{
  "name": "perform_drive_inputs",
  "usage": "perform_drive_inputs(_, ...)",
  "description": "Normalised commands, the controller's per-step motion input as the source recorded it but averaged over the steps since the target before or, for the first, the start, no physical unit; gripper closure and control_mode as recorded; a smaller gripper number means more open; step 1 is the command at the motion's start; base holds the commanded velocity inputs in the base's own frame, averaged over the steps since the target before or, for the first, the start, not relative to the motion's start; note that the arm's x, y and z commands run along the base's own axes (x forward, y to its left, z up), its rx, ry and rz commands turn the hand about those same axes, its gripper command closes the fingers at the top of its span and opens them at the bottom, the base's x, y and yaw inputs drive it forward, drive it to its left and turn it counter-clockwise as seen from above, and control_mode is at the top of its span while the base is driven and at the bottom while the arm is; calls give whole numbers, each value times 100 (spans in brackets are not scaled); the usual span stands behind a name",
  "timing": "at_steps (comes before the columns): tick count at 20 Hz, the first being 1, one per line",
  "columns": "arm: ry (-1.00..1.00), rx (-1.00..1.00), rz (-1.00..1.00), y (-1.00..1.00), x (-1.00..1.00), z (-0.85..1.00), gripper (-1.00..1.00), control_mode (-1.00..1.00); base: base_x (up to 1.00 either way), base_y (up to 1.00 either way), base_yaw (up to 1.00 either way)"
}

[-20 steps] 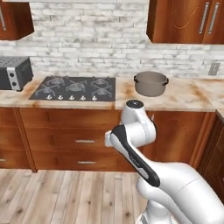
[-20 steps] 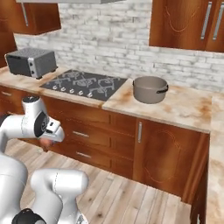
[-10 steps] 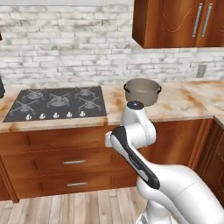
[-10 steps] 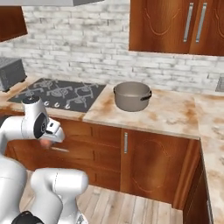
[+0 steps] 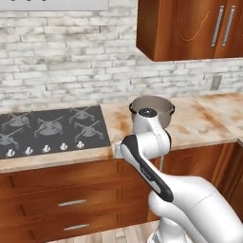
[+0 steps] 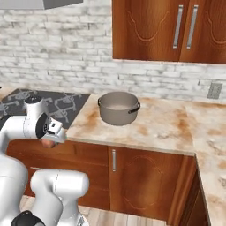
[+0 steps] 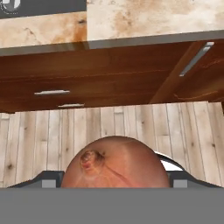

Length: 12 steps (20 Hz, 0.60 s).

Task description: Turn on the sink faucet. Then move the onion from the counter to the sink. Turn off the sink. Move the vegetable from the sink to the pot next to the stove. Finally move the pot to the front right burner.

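In front of the cabinets, I carry the onion (image 7: 114, 162) above the height of the counter (image 6: 167, 121) edge.

My gripper (image 6: 49, 140) is clamped wide around the onion, which in the hand view bulges at 6 o'clock between my fingertips, with the wooden floor (image 7: 131, 122) behind it and the cabinet fronts (image 7: 109, 74) at 12 o'clock. I judge I hold it tucked close so it rides safely. The pot (image 6: 118, 107) stands on the counter beside the stove (image 5: 50, 128), at about 2 o'clock from my hand in the right base view; the onion belongs there next, lifted over the rim.
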Motion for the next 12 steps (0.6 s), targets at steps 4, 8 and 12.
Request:
perform_drive_inputs(4,0,0,0,0,0,0,100,100,58,18,-20)
perform_drive_inputs(8,0,0,0,0,0,0,100,100,39,26,-20)
perform_drive_inputs(12,0,0,0,0,0,0,100,100,29,44,-13)
